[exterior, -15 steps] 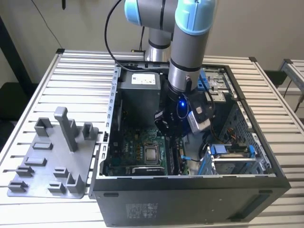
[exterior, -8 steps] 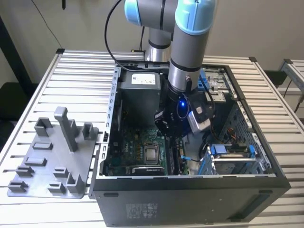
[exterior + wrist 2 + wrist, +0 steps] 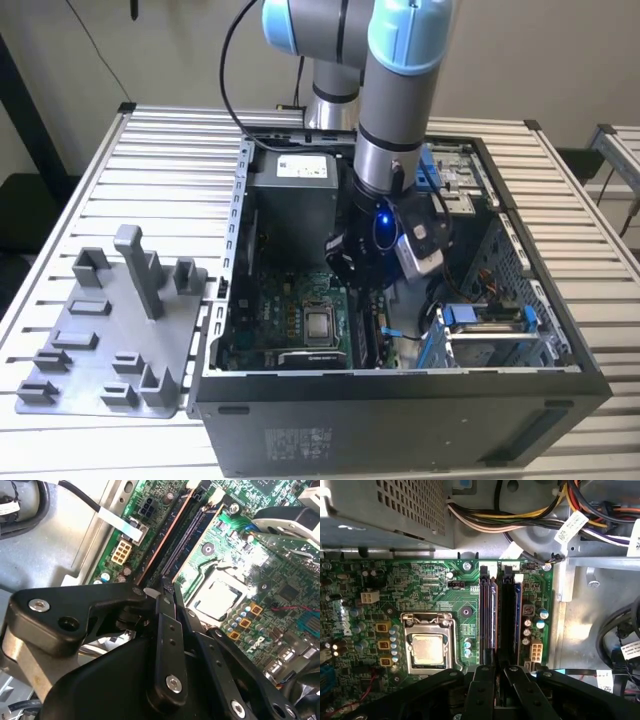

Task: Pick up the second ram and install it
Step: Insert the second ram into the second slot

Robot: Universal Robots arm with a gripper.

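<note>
My gripper hangs low inside the open computer case, over the green motherboard. In both wrist views its fingers stand close together, at the near end of two long black slots. The second ram, a thin dark stick seen edge-on, runs from between the fingers along the slot nearer the processor socket. The gripper is shut on it. In the second wrist view the same stick ends at the gripper. The neighbouring slot holds another dark strip.
A grey plastic tray with upright posts lies on the slatted table at the exterior view's left. The grey power supply and a cable bundle sit past the slots. A blue drive bracket and the case walls hem the arm in.
</note>
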